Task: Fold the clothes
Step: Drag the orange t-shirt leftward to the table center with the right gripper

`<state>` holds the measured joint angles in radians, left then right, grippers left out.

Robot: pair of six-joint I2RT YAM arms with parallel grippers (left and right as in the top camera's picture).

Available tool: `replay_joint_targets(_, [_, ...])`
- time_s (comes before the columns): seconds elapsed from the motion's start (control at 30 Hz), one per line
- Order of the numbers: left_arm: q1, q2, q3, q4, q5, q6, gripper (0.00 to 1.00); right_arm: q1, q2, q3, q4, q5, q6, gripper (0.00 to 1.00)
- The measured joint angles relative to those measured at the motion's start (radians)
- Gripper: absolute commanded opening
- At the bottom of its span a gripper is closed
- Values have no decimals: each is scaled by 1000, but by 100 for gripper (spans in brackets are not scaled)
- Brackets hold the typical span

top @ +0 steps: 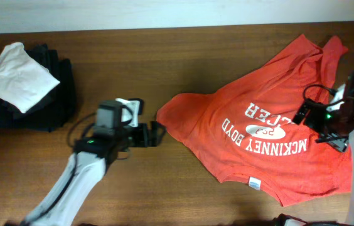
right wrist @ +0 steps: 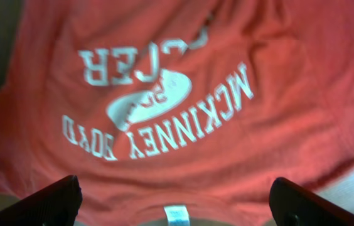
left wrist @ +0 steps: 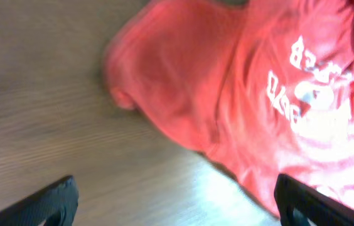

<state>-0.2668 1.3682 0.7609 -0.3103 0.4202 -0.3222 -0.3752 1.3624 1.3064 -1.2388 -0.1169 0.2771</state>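
Observation:
The clothes, one orange-red T-shirt [top: 265, 141] with white lettering and an oval logo, lie spread and wrinkled on the right half of the wooden table, print side up. My left gripper [top: 155, 133] is open over bare wood just left of the shirt's nearest edge. In the left wrist view the shirt [left wrist: 240, 94] fills the upper right, and the left gripper [left wrist: 177, 210] holds nothing. My right gripper [top: 320, 129] hovers open over the shirt's right part. The right wrist view shows the lettering [right wrist: 164, 119] and the white collar tag [right wrist: 177, 215] between the spread fingers [right wrist: 51, 204].
A pile of black garments [top: 61, 94] lies at the back left with a plain white cloth [top: 17, 78] on top. The table's pale far edge [top: 164, 16] runs along the back. Bare brown wood lies between the pile and the shirt.

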Motion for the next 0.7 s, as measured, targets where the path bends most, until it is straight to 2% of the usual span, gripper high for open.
replay_joint_targets(0.27, [-199, 256, 2, 180, 50, -282, 98, -37, 0, 0, -23, 0, -24, 99])
replay_joint_targets(0.3, [-236, 301, 3, 219, 55, -325, 93, -37, 0, 0, -22, 0, -26, 99])
replay_joint_targets(0.37, [-266, 336, 10, 274, 63, -386, 56, -37, 0, 0, -23, 0, -27, 99])
replay_joint_targets(0.43, [-296, 367, 14, 325, 61, -425, 12, -37, 0, 0, -22, 1, -27, 99])
replay_joint_targets(0.47, [-317, 397, 13, 360, 55, -447, 2, -37, 0, 0, -22, 2, -27, 99])
replay_joint_targets(0.6, [-319, 417, 14, 407, 0, -468, 1, -37, 0, 0, -23, 13, -27, 99])
replay_joint_targets(0.7, [-257, 416, 28, 337, -33, -414, 1, -39, 0, 0, -28, 38, -27, 99])
